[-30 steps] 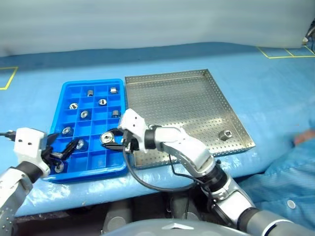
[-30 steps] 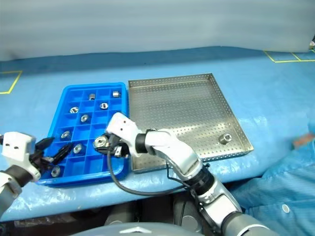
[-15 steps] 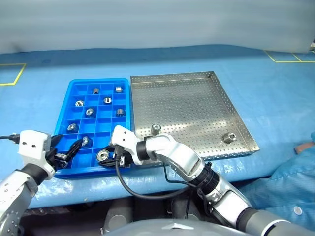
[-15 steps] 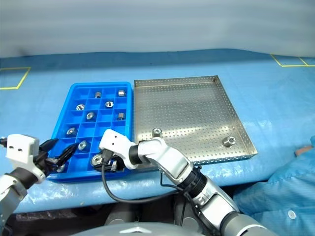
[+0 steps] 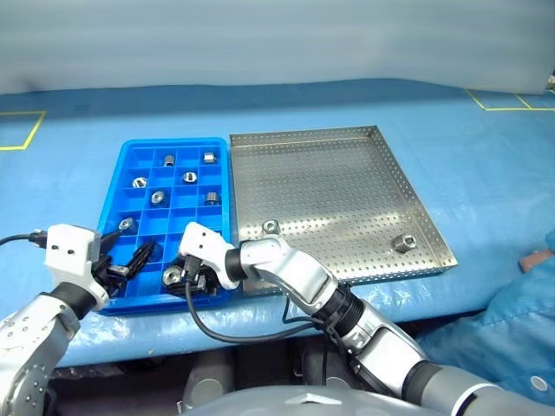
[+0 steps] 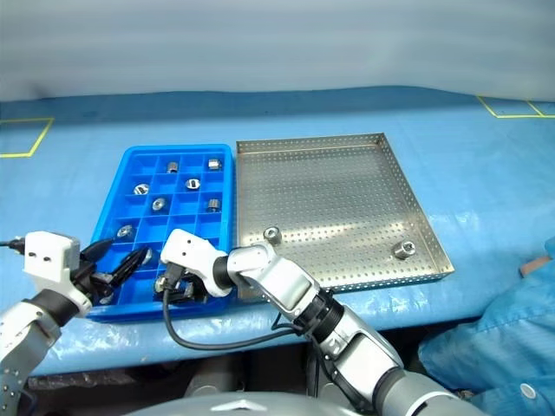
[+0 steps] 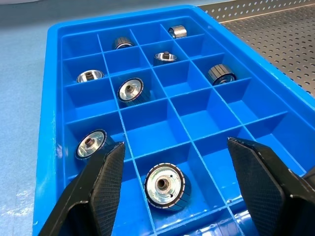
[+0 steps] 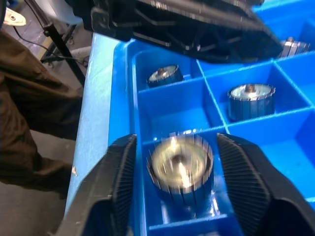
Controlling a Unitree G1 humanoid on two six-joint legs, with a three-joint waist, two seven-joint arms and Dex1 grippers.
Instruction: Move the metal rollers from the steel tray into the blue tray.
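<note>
Right pincer (image 8: 179,196) is loosening around a roller (image 8: 180,162) in a near-row cell of the blue tray (image 5: 117,178) | left pincer (image 7: 179,191) is hanging released | two rollers (image 5: 401,242) are lying in the steel tray (image 5: 347,186)

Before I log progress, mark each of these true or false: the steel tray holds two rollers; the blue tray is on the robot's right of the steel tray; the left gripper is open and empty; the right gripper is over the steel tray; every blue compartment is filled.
1. The steel tray holds two metal rollers. True.
2. The blue tray is on the robot's right of the steel tray. False: it lies on the robot's left.
3. The left gripper is open and empty. True.
4. The right gripper is over the steel tray. False: it is at the blue tray's near edge.
5. Every blue compartment is filled. False: many are empty.
</note>
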